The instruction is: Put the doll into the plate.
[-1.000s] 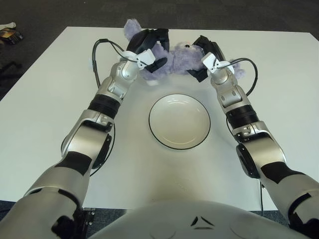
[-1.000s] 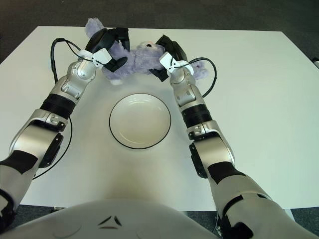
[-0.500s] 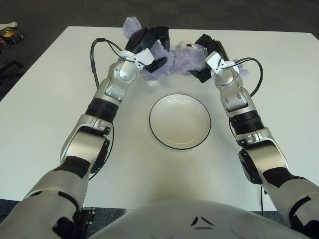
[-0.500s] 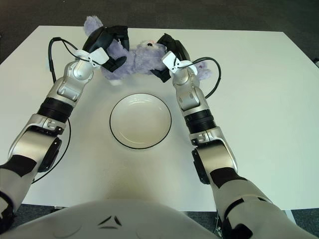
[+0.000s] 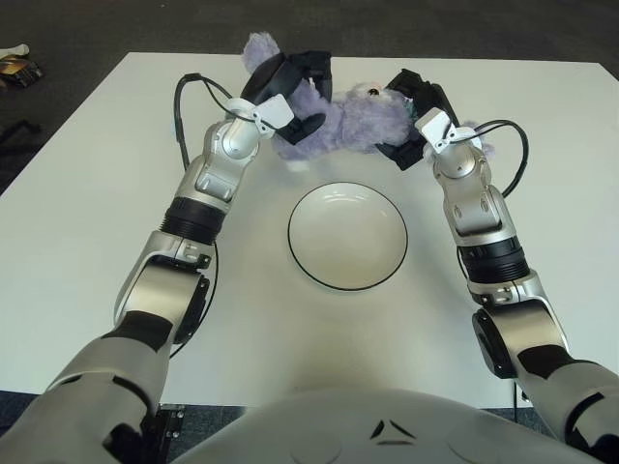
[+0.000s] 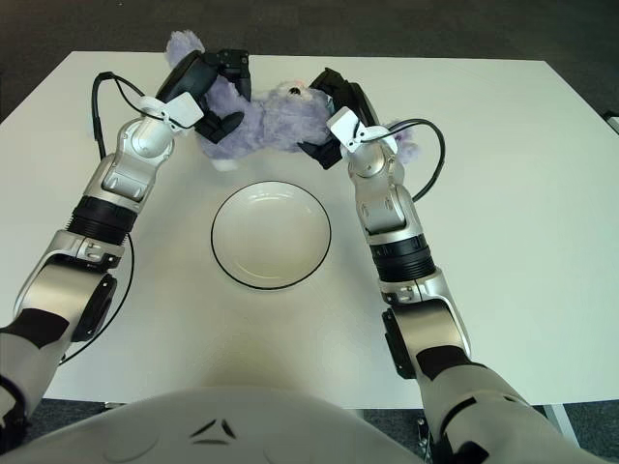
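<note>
While left hand (image 5: pixel 290 92) and right hand (image 5: pixel 414 116) clamp the purple plush bear (image 5: pixel 353 121) lying crosswise, the plate (image 5: pixel 348 236) sits just nearer the robot.

It looks like a lab or test room. A big plain white table (image 5: pixel 87 222) stands on a dark grey carpet floor (image 5: pixel 116 24), and a robot sits at it.
</note>
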